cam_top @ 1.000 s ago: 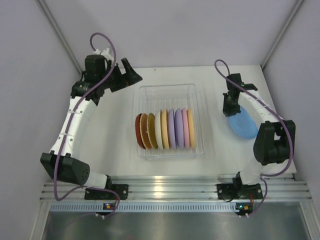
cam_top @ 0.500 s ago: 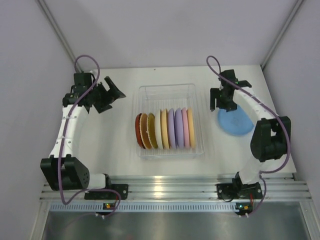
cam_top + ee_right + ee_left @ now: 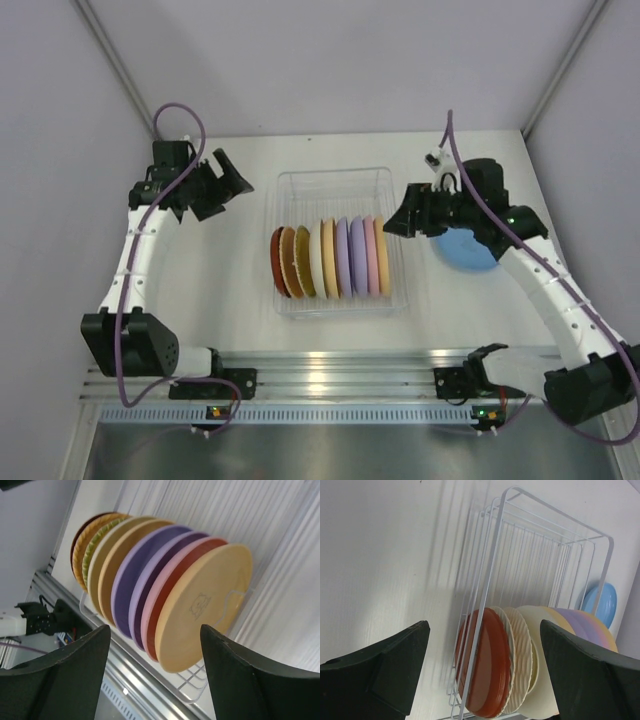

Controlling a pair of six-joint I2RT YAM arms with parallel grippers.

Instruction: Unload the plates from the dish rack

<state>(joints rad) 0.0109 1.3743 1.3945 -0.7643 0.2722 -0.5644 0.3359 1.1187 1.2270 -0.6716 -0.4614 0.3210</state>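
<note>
So the blue plate [image 3: 470,250] is down on the table [image 3: 230,270] right of the dish rack [image 3: 330,175], and I'd say the right gripper [image 3: 398,215], wide and empty like the left gripper [image 3: 235,180], next has to straddle the peach end plate [image 3: 205,605] standing in the rack.

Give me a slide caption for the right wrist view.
Open right end effector faces upright plates in the dish rack, orange plate nearest.

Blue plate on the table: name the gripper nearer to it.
Right. The right gripper hangs just left of the blue plate, between it and the dish rack; the left gripper is beyond the rack's opposite side.
</note>
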